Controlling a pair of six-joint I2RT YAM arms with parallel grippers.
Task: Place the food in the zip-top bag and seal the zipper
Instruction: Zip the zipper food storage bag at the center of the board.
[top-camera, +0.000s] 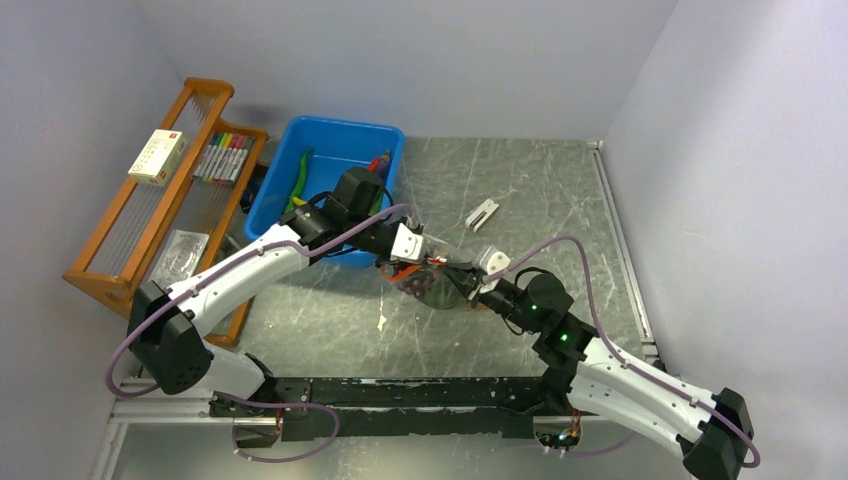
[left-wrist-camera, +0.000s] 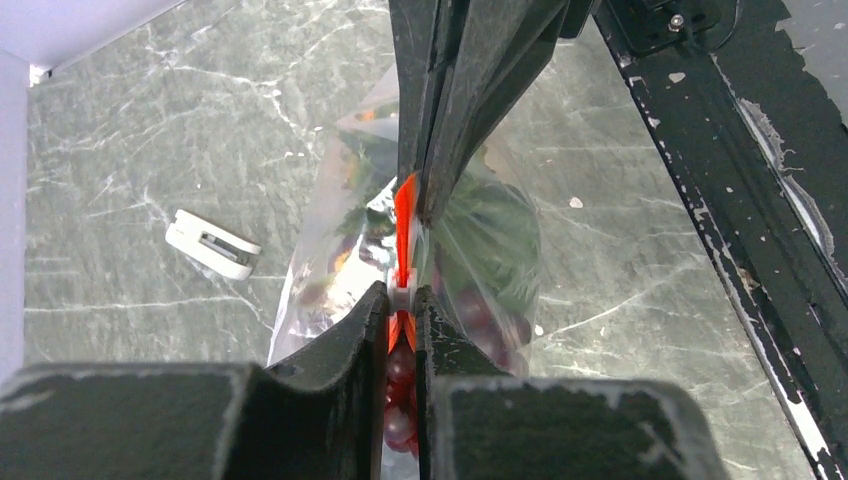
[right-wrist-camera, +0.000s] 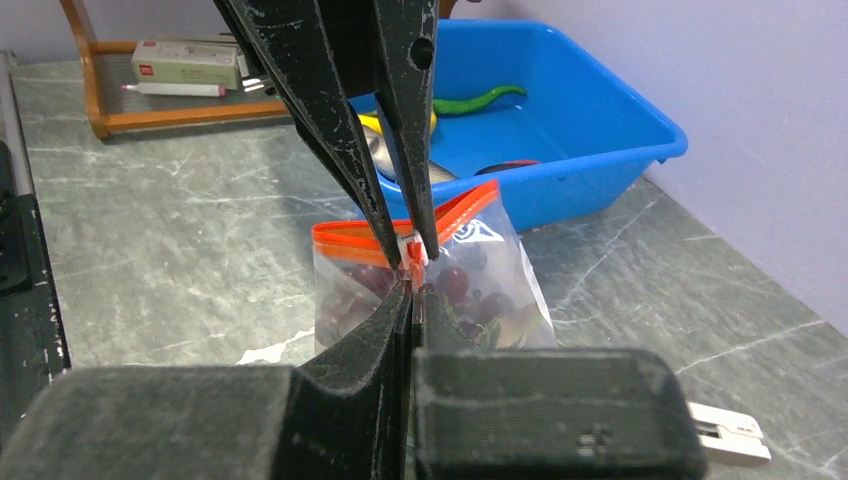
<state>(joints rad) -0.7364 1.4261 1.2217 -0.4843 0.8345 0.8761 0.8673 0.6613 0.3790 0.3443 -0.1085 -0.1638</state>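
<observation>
Left gripper (left-wrist-camera: 402, 305) and right gripper (right-wrist-camera: 412, 290), both pinched tight on the red zipper (right-wrist-camera: 345, 237), hold the zip-top bag (right-wrist-camera: 505, 275) upright at mid-table. 1 blue bin (right-wrist-camera: 600, 140) sits just behind it, with 1 white clip (left-wrist-camera: 212, 243) lying nearby. Dark red grapes (right-wrist-camera: 455, 282) and green leaves (left-wrist-camera: 500, 225) show through the clear, crumpled plastic.

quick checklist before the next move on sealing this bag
1. left gripper shut on the zipper at its white tab: ok
2. right gripper shut on the zipper: ok
3. grapes inside the zip-top bag: ok
4. every other piece inside: cannot tell
5. zipper closed along its full length: cannot tell
</observation>
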